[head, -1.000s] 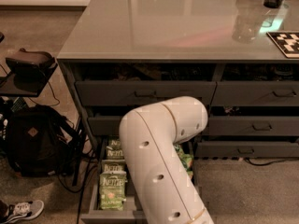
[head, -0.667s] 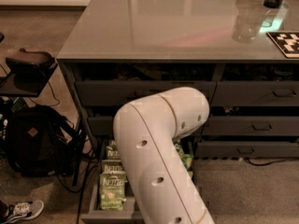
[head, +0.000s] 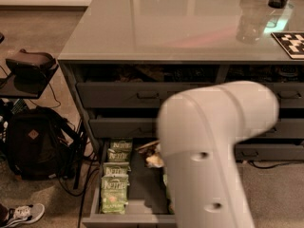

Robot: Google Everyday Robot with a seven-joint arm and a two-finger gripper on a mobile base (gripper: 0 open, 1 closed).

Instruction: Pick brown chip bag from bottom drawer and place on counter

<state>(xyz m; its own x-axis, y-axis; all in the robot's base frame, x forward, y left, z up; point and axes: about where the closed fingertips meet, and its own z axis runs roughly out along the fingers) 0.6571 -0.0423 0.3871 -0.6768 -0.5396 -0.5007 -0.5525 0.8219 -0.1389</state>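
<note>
Brown chip bag (head: 152, 155) shows just left of the arm (head: 213, 151); lift slowly, since your pincer is hidden behind that arm and you cannot tell its state.

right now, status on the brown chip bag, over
Gripper hidden behind white arm. Brown chip bag partly visible above open bottom drawer, beside Kettle bags. Arm blocks drawer's right side.

Claw hidden behind white arm (head: 213, 151) (bottom drawer (head: 124, 219) half covered).

Dim, warm light — glare sheens the counter (head: 166, 27), the near arm (head: 213, 156) looms blurred, hiding the pincer — bottom drawer (head: 126, 219) shadowed.
</note>
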